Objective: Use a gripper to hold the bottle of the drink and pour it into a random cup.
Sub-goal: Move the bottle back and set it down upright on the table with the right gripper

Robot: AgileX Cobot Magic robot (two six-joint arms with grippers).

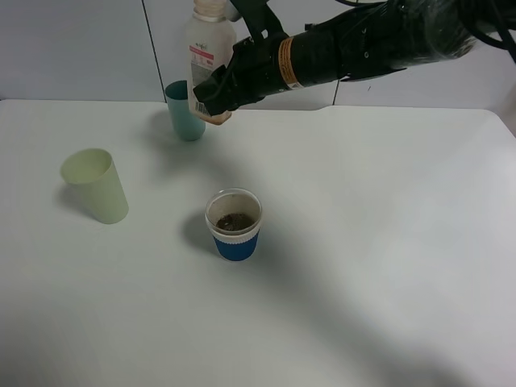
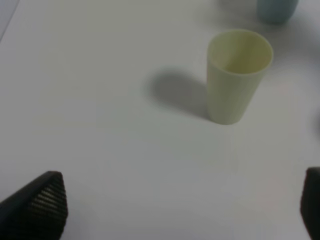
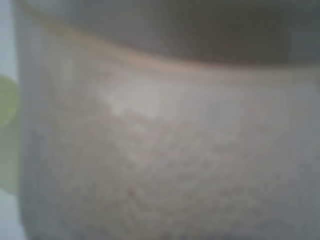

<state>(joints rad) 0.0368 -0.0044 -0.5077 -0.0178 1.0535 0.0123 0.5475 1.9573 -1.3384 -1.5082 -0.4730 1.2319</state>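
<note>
My right gripper (image 1: 211, 95), a black claw on a black arm with an orange-white band, is shut on the bottle of the drink (image 1: 208, 48). The bottle stands upright in the air at the back, in front of the teal tumbler, its beige cap on top. It fills the right wrist view (image 3: 165, 150) as a blurred translucent surface. The cup (image 1: 235, 224) with the blue sleeve stands mid-table with brown liquid in it, well in front of the bottle. My left gripper (image 2: 182, 205) is open and empty above the table, short of the yellow-green tumbler.
A pale yellow-green tumbler (image 1: 97, 185) stands at the left, also in the left wrist view (image 2: 236, 75). A teal tumbler (image 1: 184, 111) stands at the back, just behind the held bottle. The white table (image 1: 387, 242) spreads wide to the right.
</note>
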